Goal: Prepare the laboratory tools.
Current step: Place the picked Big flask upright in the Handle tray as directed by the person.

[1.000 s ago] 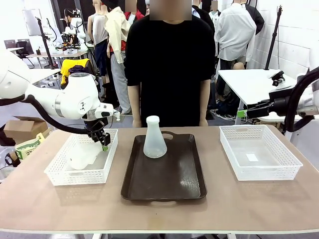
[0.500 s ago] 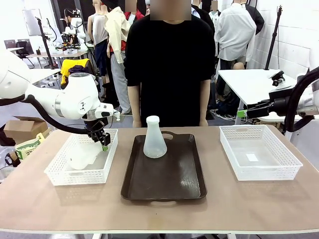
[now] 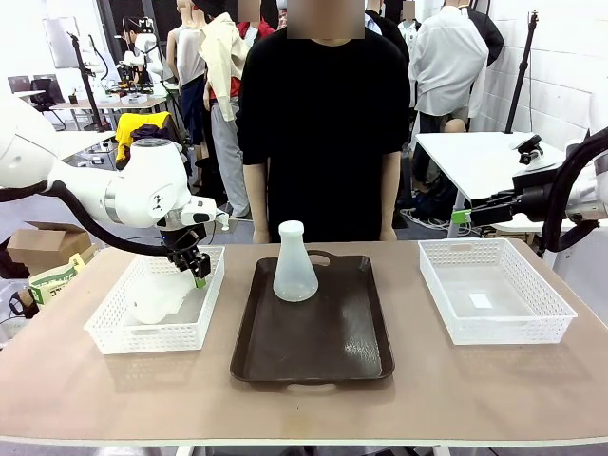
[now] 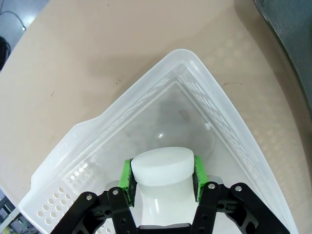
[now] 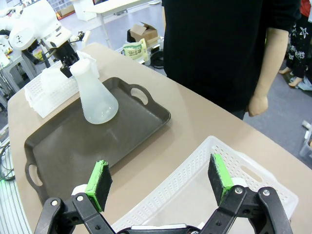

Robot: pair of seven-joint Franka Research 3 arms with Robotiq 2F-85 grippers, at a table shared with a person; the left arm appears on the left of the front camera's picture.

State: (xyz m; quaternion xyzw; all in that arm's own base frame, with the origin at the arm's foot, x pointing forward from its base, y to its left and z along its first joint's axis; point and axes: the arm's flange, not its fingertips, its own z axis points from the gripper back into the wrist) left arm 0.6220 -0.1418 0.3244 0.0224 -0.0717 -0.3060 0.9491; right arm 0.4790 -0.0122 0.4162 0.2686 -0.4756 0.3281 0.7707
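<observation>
- Left hand (image 4: 163, 183) clamped on neck of one flask (image 4: 163, 170), green pads either side, inside left basket (image 3: 114, 332).
- Step in hand, by judgement: lifting that flask out; next needs a straight rise clear of basket wall, then across to tray (image 3: 323, 351).
- Other flask (image 3: 294, 266) upright on tray's far end.
- Right hand (image 5: 158, 183) spread wide, empty, above right basket (image 5: 195, 161).

White arms (image 3: 142, 195); black tools, green pads (image 5: 221, 177).
</observation>
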